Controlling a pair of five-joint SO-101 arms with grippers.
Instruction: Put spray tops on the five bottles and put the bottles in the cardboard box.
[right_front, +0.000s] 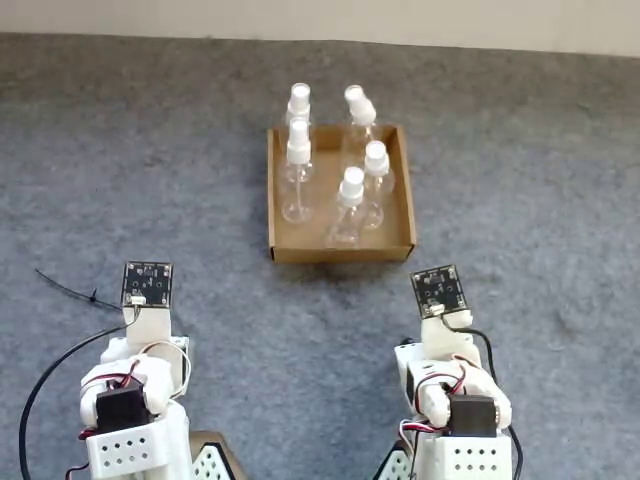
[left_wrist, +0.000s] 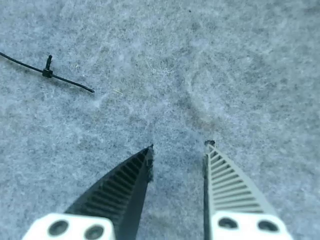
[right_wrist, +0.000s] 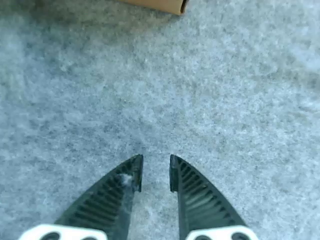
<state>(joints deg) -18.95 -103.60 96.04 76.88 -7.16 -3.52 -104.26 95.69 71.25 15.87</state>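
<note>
Five clear white-topped plastic bottles (right_front: 297, 185) in the brown cardboard box (right_front: 340, 253); near it I've left hand (left_wrist: 177, 145) and right hand (right_wrist: 156, 157) spread, empty.

The cardboard box (right_wrist: 155, 4) is cut by the right wrist view's edge, with one corner left. The black cable tie (left_wrist: 47, 72) runs out of the left wrist view. At the high view's bottom, the left arm (right_front: 135, 400) and right arm (right_front: 455, 400) are cropped. The clear bodies of the bottles (right_front: 296, 195) are faint.

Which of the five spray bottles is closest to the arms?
The spray bottle by the front wall of the cardboard box, right of centre; the rest stand farther back.
</note>
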